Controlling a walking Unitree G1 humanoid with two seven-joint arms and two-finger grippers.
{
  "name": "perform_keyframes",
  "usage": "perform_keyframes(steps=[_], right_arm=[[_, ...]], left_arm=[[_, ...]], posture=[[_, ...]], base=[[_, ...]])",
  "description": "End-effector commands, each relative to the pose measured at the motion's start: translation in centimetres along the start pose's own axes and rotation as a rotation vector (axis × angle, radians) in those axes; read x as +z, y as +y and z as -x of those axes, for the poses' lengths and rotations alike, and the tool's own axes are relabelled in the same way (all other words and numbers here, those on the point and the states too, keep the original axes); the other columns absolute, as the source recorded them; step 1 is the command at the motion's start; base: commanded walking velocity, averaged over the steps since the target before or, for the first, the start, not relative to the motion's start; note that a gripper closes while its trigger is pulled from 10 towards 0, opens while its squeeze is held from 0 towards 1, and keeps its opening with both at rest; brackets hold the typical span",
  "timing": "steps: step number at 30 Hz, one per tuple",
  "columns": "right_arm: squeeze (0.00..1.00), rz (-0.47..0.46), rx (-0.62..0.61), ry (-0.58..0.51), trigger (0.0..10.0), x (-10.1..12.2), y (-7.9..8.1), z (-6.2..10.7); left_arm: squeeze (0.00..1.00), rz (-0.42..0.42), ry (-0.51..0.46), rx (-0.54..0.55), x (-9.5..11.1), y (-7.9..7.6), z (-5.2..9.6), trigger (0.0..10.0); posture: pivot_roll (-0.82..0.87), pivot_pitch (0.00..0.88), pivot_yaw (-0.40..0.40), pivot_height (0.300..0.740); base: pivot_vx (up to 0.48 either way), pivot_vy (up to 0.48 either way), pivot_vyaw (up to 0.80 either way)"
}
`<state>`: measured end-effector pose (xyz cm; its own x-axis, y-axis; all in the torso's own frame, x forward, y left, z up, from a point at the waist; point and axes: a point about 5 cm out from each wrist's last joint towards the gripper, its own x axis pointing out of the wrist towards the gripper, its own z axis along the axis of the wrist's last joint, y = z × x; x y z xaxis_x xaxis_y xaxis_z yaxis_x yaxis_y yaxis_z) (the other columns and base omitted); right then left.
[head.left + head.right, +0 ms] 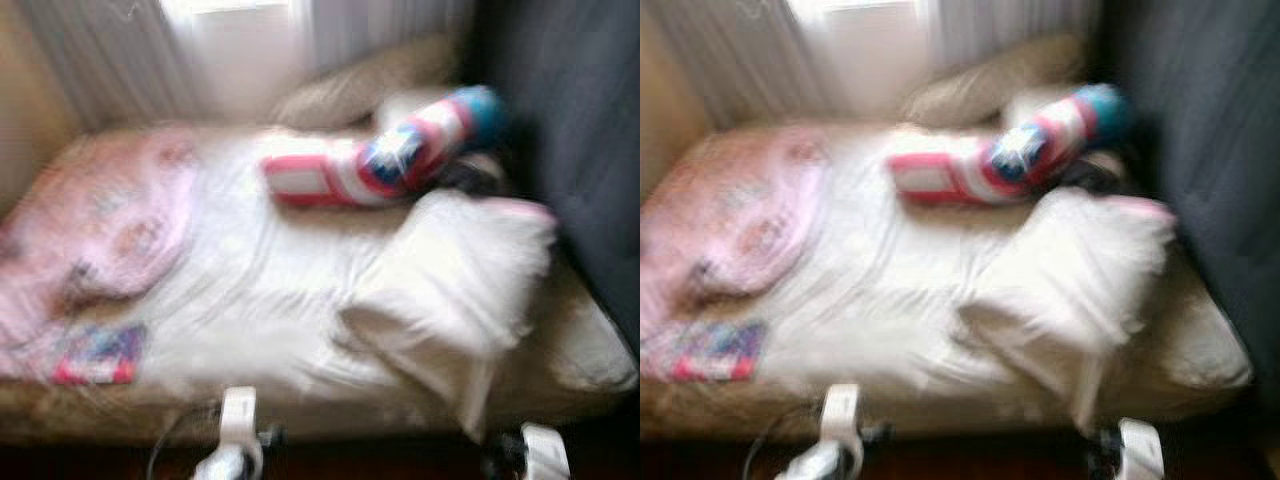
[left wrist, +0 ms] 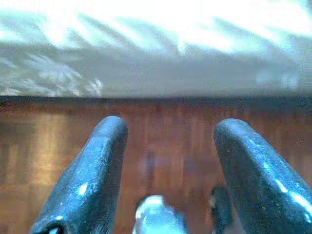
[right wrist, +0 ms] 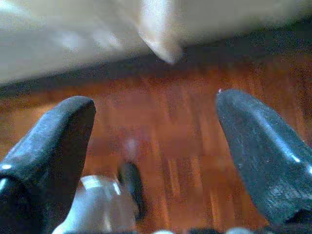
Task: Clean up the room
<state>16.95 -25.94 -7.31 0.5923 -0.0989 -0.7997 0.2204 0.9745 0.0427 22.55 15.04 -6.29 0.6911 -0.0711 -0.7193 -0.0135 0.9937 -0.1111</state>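
Bed — pillow right, blanket left, bolster behind.

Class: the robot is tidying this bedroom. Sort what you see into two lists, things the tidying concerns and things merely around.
For the job:
white pillow
red, white and blue cushion
pink blanket
small colourful item
left hand and right hand, both open, low before the bed

Just around:
curtains
tan pillow
wooden floor

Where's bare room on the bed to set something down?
Best patch: the white sheet mid-bed, bordered by the pink blanket, the red-white-blue bolster and the white pillow. Crowded: the head end, with a tan pillow and the bolster, and the robot's right side under the white pillow. Frames are blurred, so edges are approximate.
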Motion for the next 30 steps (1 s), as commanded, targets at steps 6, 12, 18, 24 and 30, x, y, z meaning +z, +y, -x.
perform_keyframes(steps=[6,12,18,24,30], right_arm=[[0.0,0.001,0.044,-0.056,10.0,1.58,1.57,-0.52],[0.0,-0.001,0.043,-0.059,10.0,1.59,1.55,-0.52],[0.0,0.0,0.039,-0.061,10.0,1.62,1.53,-0.52],[0.0,-0.001,0.041,-0.063,10.0,1.66,1.52,-0.51],[0.0,0.0,0.04,-0.063,10.0,1.67,1.52,-0.52]], left_arm=[[0.0,0.005,0.062,0.054,-1.99,1.84,0.67,10.0],[0.0,0.003,0.063,0.06,-1.99,1.86,0.67,10.0],[0.0,-0.005,0.061,0.06,-1.98,1.87,0.67,10.0],[0.0,-0.026,0.059,0.057,-1.88,1.84,0.64,10.0],[0.0,-0.022,0.059,0.057,-1.88,1.83,0.64,10.0]], posture=[[0.04,0.0,0.052,0.731],[0.04,0.0,0.053,0.731],[0.04,0.0,0.052,0.731],[0.04,0.0,0.052,0.731],[0.04,0.0,0.051,0.731]], base=[[0.279,0.0,0.0],[0.0,0.0,0.0],[0.0,0.0,0.0],[0.0,-0.209,0.0],[0.0,-0.466,0.0]])
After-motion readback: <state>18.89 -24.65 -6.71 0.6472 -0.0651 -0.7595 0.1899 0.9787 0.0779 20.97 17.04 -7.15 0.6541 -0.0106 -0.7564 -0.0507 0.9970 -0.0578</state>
